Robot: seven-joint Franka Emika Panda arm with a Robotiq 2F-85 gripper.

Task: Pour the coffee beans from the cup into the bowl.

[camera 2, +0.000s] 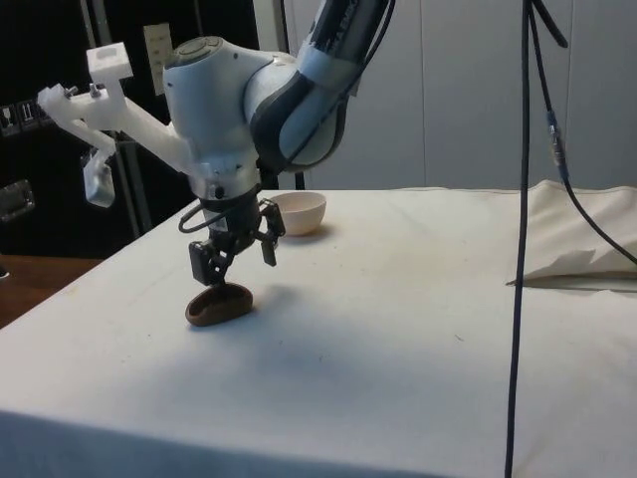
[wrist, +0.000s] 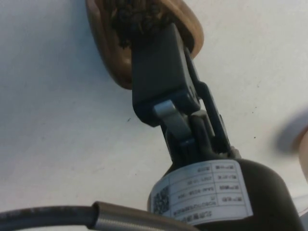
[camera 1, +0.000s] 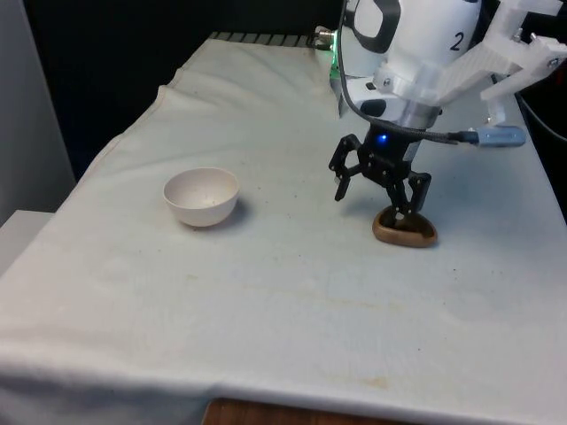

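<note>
Gripper [camera 1: 373,192] wide open, tilted, one finger dipping into the brown wooden cup [camera 1: 404,230] of coffee beans [wrist: 137,19]; nothing clamped. Cup sits on the counter [camera 1: 292,310], front view's right. White bowl [camera 1: 201,196] well apart, front view's left.

Tabletop [camera 1: 292,301] under white cloth [camera 1: 266,106]
A white bowl [camera 1: 201,196] and brown wooden cup [camera 1: 404,229] are sitting well apart on it.

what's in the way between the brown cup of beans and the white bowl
Nothing visible. Bare white cloth lies between the brown cup and the white bowl. The gripper is open right over the cup.
</note>
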